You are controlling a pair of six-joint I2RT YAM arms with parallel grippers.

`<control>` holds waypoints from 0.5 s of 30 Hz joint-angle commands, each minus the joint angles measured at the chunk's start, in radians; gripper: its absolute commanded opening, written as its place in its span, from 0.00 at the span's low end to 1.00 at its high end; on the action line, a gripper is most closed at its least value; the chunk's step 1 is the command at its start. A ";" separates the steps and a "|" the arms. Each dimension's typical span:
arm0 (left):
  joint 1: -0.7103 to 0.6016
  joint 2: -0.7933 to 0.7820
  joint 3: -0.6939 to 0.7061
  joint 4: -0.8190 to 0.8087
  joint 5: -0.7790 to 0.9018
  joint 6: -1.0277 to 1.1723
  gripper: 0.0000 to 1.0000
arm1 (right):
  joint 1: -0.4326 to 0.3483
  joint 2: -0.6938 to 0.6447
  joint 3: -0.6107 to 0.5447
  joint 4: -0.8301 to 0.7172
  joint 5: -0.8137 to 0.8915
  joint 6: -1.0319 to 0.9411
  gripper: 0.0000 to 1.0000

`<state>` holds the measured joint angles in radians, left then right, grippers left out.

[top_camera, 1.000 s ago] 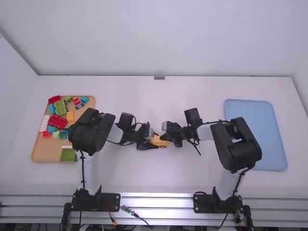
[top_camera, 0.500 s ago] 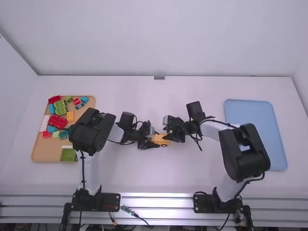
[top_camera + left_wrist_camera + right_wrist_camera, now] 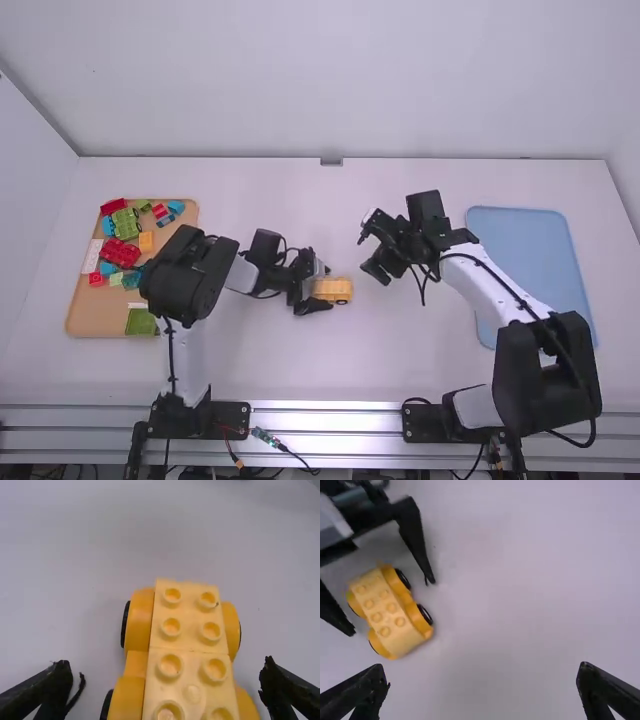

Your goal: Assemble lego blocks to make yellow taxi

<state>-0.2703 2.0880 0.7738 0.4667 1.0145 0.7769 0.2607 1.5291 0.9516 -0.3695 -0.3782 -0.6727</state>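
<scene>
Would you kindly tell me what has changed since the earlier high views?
The right gripper has backed away from the yellow car toward its own side, its fingers standing open. The left gripper stays at the car, and the brown tray looks unchanged.

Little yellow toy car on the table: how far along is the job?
The yellow plastic toy car looks put together, with black wheels and a studded top. Nothing is gripped: the left arm's open fingers stand on either side. Possibly left: adding coloured plastic blocks, or moving it to the blue tray.
</scene>
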 commanded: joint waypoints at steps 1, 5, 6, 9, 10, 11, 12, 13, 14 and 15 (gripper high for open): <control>-0.004 -0.035 -0.022 -0.058 -0.125 -0.037 0.99 | 0.002 -0.001 0.003 -0.010 0.079 0.080 0.99; -0.004 -0.195 -0.002 -0.269 -0.290 -0.048 0.99 | 0.002 0.009 0.001 -0.010 0.194 0.182 0.99; -0.004 -0.235 0.013 -0.336 -0.330 -0.047 0.99 | 0.002 0.009 0.001 -0.011 0.221 0.202 0.99; -0.003 -0.335 0.066 -0.505 -0.397 -0.048 0.99 | 0.002 0.009 0.001 -0.010 0.252 0.224 0.99; 0.004 -0.370 0.095 -0.572 -0.409 -0.047 0.99 | 0.002 0.009 0.001 -0.010 0.248 0.224 0.99; 0.010 -0.396 0.117 -0.616 -0.413 -0.048 0.99 | 0.002 0.009 0.001 -0.010 0.244 0.224 0.99; 0.018 -0.428 0.151 -0.679 -0.416 -0.048 0.99 | 0.002 0.009 0.000 -0.010 0.241 0.224 0.99; 0.027 -0.455 0.182 -0.730 -0.427 -0.049 0.99 | 0.002 0.009 -0.004 -0.004 0.241 0.224 0.99; 0.036 -0.482 0.222 -0.789 -0.439 -0.052 0.99 | 0.002 0.009 -0.009 0.008 0.245 0.224 0.99; 0.043 -0.497 0.250 -0.827 -0.455 -0.054 0.99 | 0.002 0.009 -0.015 0.019 0.245 0.225 0.99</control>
<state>-0.2481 1.6413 0.9752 -0.3485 0.6109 0.7280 0.2607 1.5295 0.9482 -0.3508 -0.1493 -0.4690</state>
